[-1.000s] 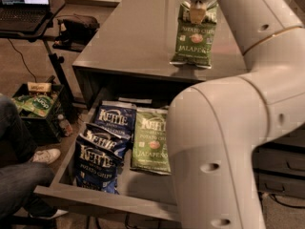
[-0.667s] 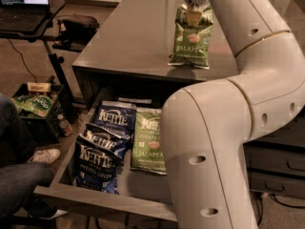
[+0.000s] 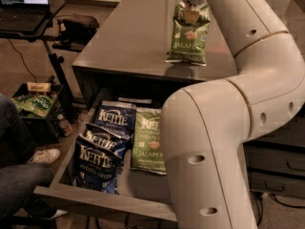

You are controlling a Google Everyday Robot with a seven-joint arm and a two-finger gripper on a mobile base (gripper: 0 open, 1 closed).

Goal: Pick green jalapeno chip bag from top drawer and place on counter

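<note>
A single camera looks down on a grey counter [image 3: 124,32] with an open drawer below its near edge. A thick white robot arm [image 3: 214,151] fills the right foreground, rises, and bends back over the counter top.

The gripper [image 3: 191,11] is at the far end of the arm, at the top centre of the view. Its fingers are opening at the crumpled top edge of the green jalapeno chip bag [image 3: 189,38]. The bag stands upright with its bottom on the counter, just inside the near edge and towards the right. To its left and beyond it, the counter surface is bare all the way to the slanting left edge.

The top drawer [image 3: 102,200] is pulled out towards the viewer, its thick front wall nearest. Three dark blue Kettle bags [image 3: 106,142] lie overlapping against its left wall. A second green bag [image 3: 148,142] lies flat just right of them, its right side hidden behind the arm. A narrow strip of bare drawer floor shows between the bags and the front wall.

At the far left, an open laptop [image 3: 21,4] sits on a black stand. Below it on the floor is a dark crate [image 3: 35,106] holding green packets. A person's jeans-clad leg [image 3: 16,180] and pale shoe [image 3: 44,155] are close to the drawer's left corner. Closed drawer fronts [image 3: 279,163] show at the right, behind the arm.
</note>
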